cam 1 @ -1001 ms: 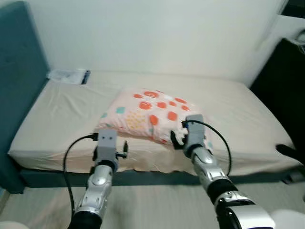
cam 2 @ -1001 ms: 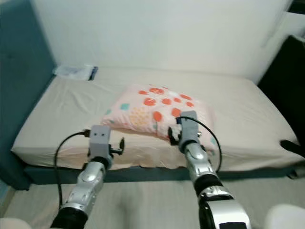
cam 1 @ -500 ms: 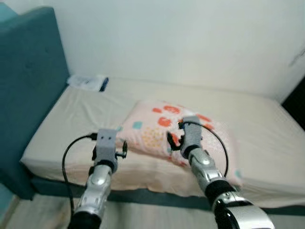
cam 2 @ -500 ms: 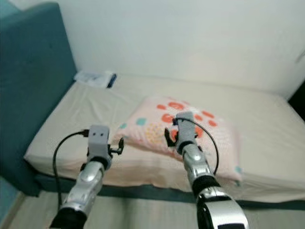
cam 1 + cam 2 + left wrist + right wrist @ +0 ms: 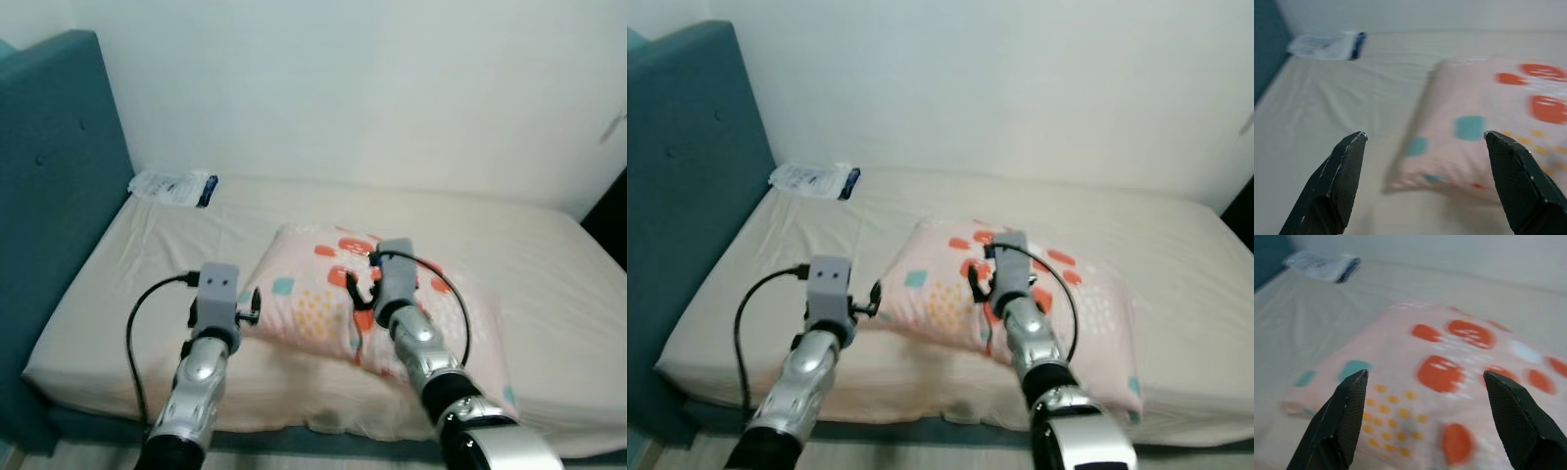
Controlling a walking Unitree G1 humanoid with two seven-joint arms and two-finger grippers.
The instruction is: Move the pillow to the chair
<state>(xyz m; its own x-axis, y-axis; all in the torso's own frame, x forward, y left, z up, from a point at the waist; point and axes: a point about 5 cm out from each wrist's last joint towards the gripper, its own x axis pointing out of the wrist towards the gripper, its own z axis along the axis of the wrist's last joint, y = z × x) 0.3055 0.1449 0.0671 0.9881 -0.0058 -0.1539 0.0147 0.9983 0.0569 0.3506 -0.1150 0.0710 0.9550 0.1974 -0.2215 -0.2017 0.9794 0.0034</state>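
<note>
A pink pillow point(image 5: 304, 294) with red, orange and teal spots lies flat on the bed, near its front edge. My left gripper point(image 5: 251, 304) hovers open just off the pillow's left end, and in the left wrist view point(image 5: 1425, 134) its fingers frame that end with nothing between them. My right gripper point(image 5: 357, 291) is held open above the middle of the pillow. In the right wrist view point(image 5: 1425, 375) the spotted pillow top point(image 5: 1449, 372) lies below the spread fingers, and I cannot tell whether they touch it.
The bed's beige sheet point(image 5: 147, 255) spreads all around the pillow. A teal headboard point(image 5: 49, 176) rises on the left. A white and blue packet point(image 5: 171, 186) lies in the far left corner. A white wall backs the bed, and something dark point(image 5: 615, 211) stands at the right edge.
The camera has come closer to the bed and turned left, so the bed's front edge sits lower in the picture. Both grippers stay open, now nearer the pillow.
</note>
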